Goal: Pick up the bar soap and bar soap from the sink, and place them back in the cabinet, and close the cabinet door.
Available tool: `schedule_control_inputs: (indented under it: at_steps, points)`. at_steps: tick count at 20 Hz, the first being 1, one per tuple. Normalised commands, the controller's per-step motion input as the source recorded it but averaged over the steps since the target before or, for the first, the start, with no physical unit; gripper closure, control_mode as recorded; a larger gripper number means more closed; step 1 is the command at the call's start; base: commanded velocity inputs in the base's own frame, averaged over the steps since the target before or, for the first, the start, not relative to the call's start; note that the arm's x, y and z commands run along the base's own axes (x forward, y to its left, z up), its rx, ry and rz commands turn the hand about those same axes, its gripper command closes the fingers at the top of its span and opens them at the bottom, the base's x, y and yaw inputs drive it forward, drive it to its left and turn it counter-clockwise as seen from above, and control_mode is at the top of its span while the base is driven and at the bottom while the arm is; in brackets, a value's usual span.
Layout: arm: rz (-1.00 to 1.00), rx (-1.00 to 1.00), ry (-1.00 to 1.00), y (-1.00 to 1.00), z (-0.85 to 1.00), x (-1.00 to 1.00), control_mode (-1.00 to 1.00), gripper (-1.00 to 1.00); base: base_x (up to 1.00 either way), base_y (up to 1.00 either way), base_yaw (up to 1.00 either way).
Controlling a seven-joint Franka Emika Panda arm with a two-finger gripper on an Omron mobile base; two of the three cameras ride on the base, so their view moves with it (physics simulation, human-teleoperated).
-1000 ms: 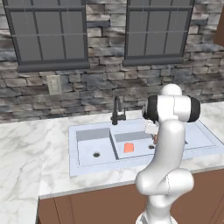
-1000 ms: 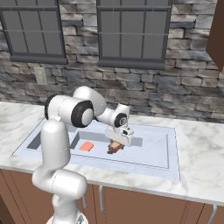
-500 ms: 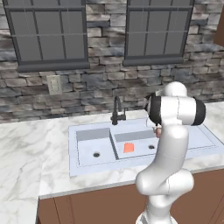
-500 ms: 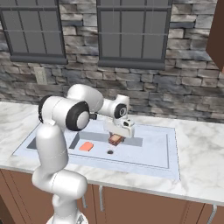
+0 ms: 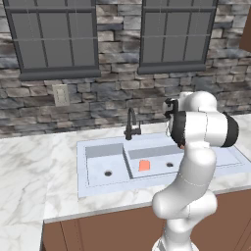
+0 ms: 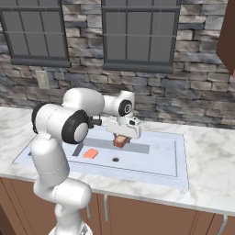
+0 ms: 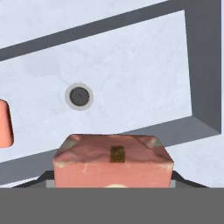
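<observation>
My gripper (image 6: 121, 139) is shut on the tan-brown bar soap (image 6: 120, 142) and holds it in the air above the right basin of the sink (image 6: 151, 176). In the hand view this soap (image 7: 113, 162) sits between the fingers at the bottom centre, over the basin floor and its drain (image 7: 79, 96). The orange bar soap (image 5: 144, 165) lies flat on the floor of the same basin, left of the drain, also seen as orange bar soap (image 6: 90, 153) and at the left edge of the hand view (image 7: 4, 123). A reddish-brown cabinet panel (image 6: 227, 36) shows at the top right; I cannot tell whether it is the cabinet door.
A thin black faucet (image 5: 131, 122) stands behind the sink divider. White marble counter (image 5: 34, 166) runs around the sink, with a stone wall and two dark windows behind. Brown lower cabinets with short handles (image 6: 105, 204) sit under the counter.
The gripper has lifted the tan-brown soap off the basin floor and raised it a little. The orange soap has stayed in place.
</observation>
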Motion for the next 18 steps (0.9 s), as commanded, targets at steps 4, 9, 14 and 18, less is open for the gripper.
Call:
schedule_control_inputs:
  at_steps: [4, 9, 14, 18]
  points:
    - [0.14, 0.00, 0.00, 0.08, 0.17, -0.48, -1.00, 1.00, 0.00, 0.00, 0.00]
    - [0.13, 0.00, 0.00, 0.08, 0.20, -0.54, -1.00, 1.00, 0.00, 0.00, 0.00]
    - [0.11, 0.00, 0.00, 0.10, 0.27, -0.56, -1.00, 1.00, 0.00, 0.00, 0.00]
    - [0.05, 0.00, 0.00, 0.11, 0.45, -0.34, -1.00, 1.00, 0.00, 0.00, 0.00]
